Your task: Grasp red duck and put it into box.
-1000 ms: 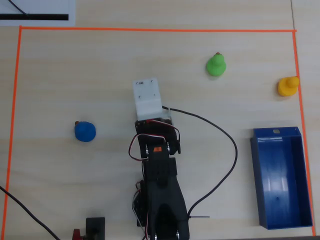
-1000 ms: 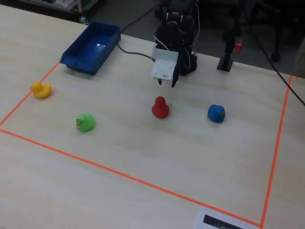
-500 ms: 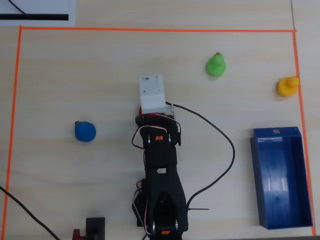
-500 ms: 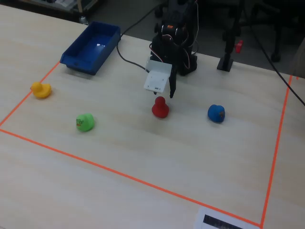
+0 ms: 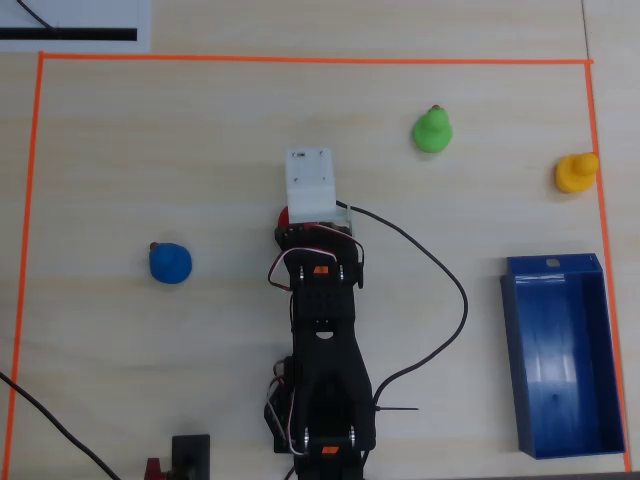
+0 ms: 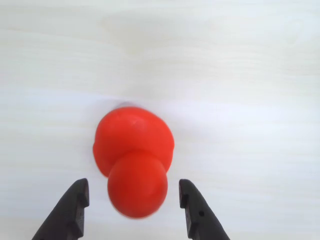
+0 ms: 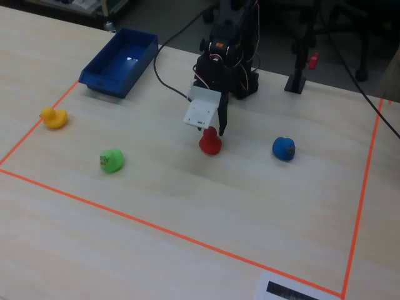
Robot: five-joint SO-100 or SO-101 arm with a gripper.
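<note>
My gripper stands open in the wrist view, holding nothing, its fingers flanking the red duck's head. Overhead it hides the duck, mid-table. The fixed view shows a glossy, likely light, slippery toy — I'd pinch the body low.

Green duck at 1 o'clock of overhead view, upright on pale wood table. Orange-yellow duck at 2 o'clock, touching orange tape line on right side. Blue duck at 9 o'clock, well apart from others. White sheet w/ black bar at 11 o'clock, outside tape. Black cable looping at 4 o'clock. Small black stand w/ red bit at 1 o'clock in fixed view, at table edge.
</note>
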